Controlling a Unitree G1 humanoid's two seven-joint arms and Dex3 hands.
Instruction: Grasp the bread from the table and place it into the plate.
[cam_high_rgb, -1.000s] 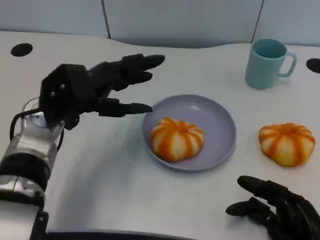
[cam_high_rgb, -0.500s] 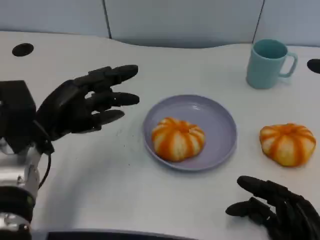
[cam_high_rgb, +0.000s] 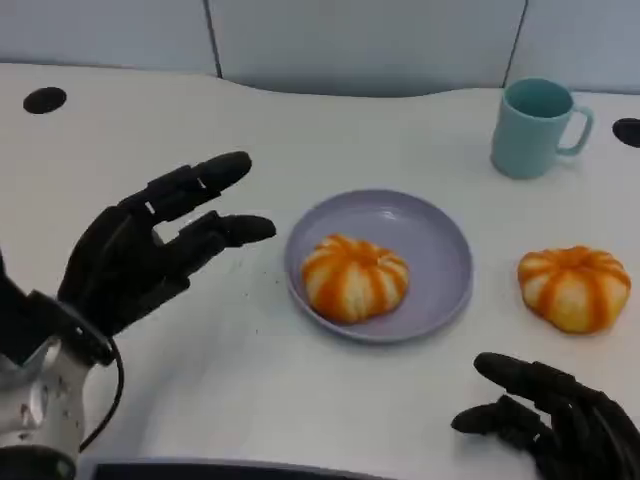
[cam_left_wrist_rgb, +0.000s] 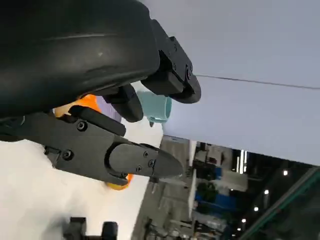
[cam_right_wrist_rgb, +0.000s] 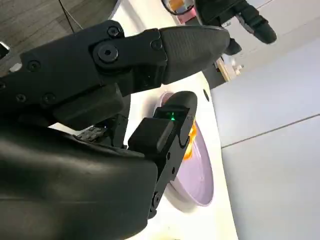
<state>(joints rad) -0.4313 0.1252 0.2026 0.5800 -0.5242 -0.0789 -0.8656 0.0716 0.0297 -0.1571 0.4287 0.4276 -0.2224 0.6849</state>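
White surface (cam_high_rgb: 200, 380): one bread (cam_high_rgb: 355, 277) lying in the plate (cam_high_rgb: 440, 240); my empty left hand (cam_high_rgb: 150, 250), fingers spread, is hovering beside it, release apparently done.

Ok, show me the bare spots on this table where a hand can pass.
Bare table lies between the left hand and the right hand, and behind the plate toward the cup. It is tighter between the plate and the loose bread.

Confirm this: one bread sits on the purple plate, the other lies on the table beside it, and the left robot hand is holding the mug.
Not the mug: the head view shows the left robot hand open, holding nothing. One bread sits on the plate; the other bread lies on the table.
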